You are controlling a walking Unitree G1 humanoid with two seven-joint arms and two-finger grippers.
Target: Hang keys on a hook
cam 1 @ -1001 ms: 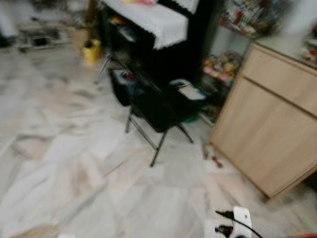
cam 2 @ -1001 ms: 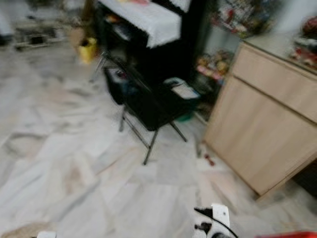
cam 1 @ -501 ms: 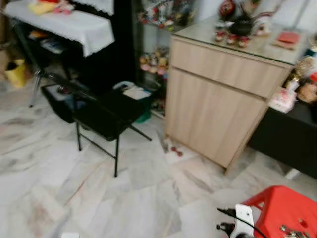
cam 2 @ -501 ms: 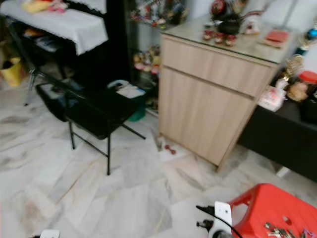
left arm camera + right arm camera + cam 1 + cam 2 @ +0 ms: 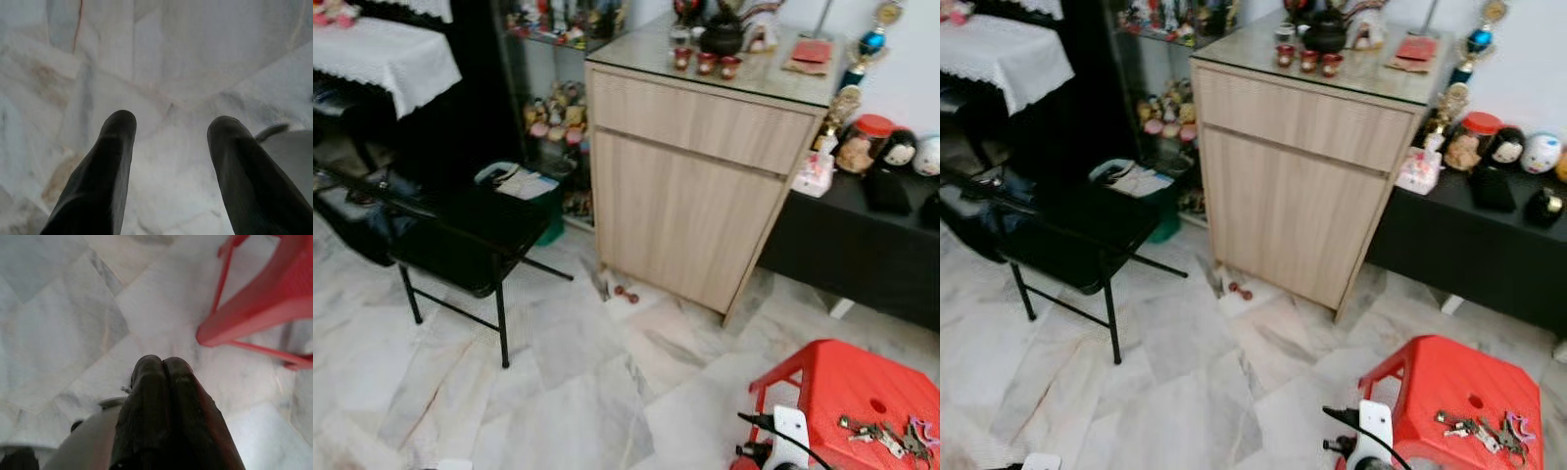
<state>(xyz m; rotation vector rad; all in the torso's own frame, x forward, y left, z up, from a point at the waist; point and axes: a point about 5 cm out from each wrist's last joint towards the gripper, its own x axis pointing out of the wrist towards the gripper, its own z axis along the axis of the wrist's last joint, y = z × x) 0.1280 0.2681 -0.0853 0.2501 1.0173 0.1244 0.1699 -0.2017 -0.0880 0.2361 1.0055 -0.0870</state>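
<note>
I judge I'm at the very start of this job: finding the keys and getting within reach. The bunch of metal keys (image 5: 1474,429) lies on top of the low red plastic stool (image 5: 1430,377) at the lower right of the head frame, near its far right edge, and neither hand touches it. I can't make out a hook anywhere in the frames, so where the keys must end up is unknown to me for now.

My left hand (image 5: 168,127) hangs over the pale marble floor (image 5: 568,392) with its two black fingers well apart and nothing between them. My right hand (image 5: 163,363) has its fingers pressed together, empty, pointing at the floor just beside the stool's red legs.

The next move, as I see it, calls for stepping closer to the stool, opening the right hand, and coming down on the key bunch from above. The keys lie flat and close to the edge, so I'd guess a clumsy pinch could push them off.

As for containers: the light wooden cabinet (image 5: 695,186) in the upper middle stands with its drawer and door closed, contents hidden. Small red cups (image 5: 705,63) and a dark teapot (image 5: 721,37) sit on its glass top. A green bin (image 5: 548,220) beside a black folding chair (image 5: 460,240) carries papers on top.
</note>
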